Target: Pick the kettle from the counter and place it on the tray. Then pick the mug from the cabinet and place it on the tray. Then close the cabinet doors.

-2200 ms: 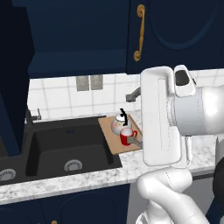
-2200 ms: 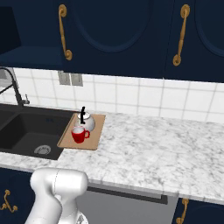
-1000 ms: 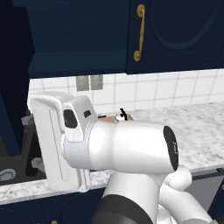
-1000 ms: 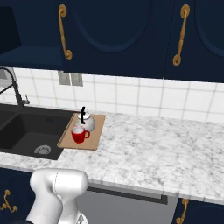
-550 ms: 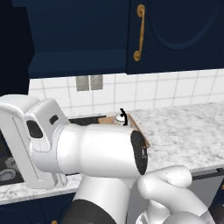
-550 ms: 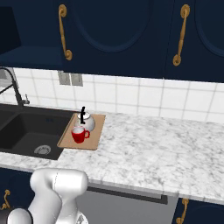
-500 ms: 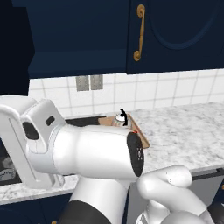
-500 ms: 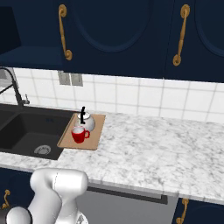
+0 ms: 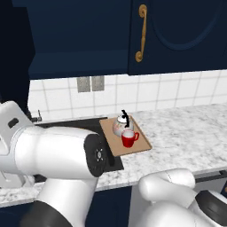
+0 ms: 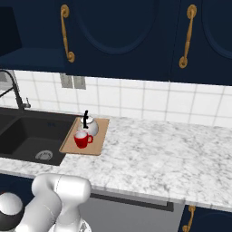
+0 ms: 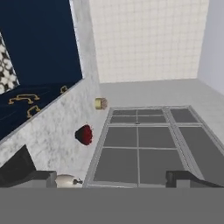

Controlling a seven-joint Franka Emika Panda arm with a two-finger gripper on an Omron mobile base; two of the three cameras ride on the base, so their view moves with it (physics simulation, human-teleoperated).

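Since a moment ago the white arm has swung further left and down in the left base view, so the tray and what stands on it are now uncovered there; in the right base view more of the arm now shows at the lower left. The navy cabinet (image 10: 118, 36) spans the top of both base views, open at the left, its doors (image 9: 177, 35) to the right of that shut, each with a long brass handle (image 10: 66, 32) running vertically. Below it the speckled bench (image 10: 172, 154) runs left to right with a thick pale front edge, and a wide bare stretch of it lies to the right of the tray. The black sink basin (image 10: 27, 138) is sunk into the bench at the left, its right rim touching the tray's left edge. The wooden tray (image 10: 97, 136) lies flat with its long axis running from the bench's front toward the tiled wall, its far short edge near the wall. On it the kettle (image 10: 89, 126) stands upright at the far end, black arched handle up. The red mug (image 10: 81, 139) stands upright just in front of the kettle, close beside or touching it, handle pointing right toward the open bench. In the hand view the tool (image 11: 109, 179) has its two dark tips spread wide with nothing between them, facing a grey paned window and a tiled wall.
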